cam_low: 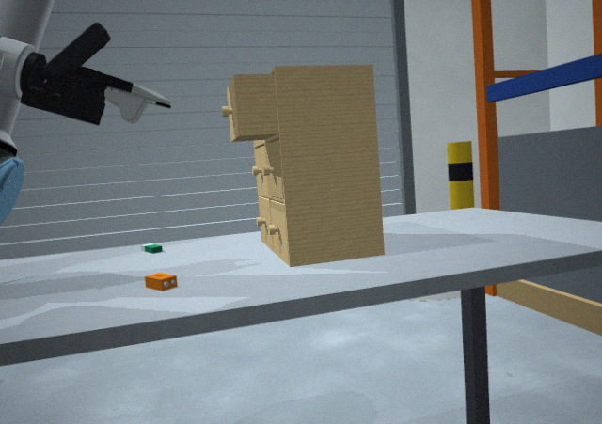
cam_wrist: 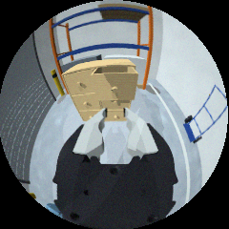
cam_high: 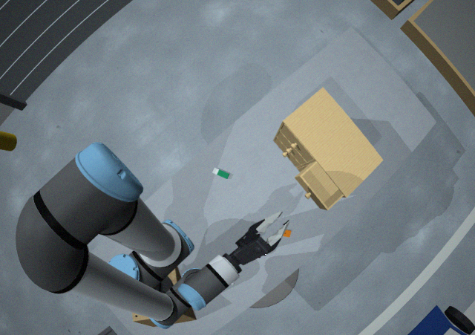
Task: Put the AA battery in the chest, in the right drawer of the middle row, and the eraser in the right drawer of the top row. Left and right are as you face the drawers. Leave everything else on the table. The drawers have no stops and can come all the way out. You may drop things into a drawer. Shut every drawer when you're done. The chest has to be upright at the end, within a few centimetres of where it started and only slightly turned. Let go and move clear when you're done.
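Top-right drawer [cam_high: 322,183] [cam_low: 255,106] [cam_wrist: 114,83] left pulled out, presumably to receive the eraser [cam_high: 221,172] [cam_low: 152,248], which lies on the tabletop [cam_high: 245,151] [cam_low: 209,283]. Fingers [cam_high: 277,227] parted, nothing gripped, held short of the chest [cam_high: 333,140] [cam_low: 330,166] [cam_wrist: 76,88], likely for clearance. AA battery not identifiable.
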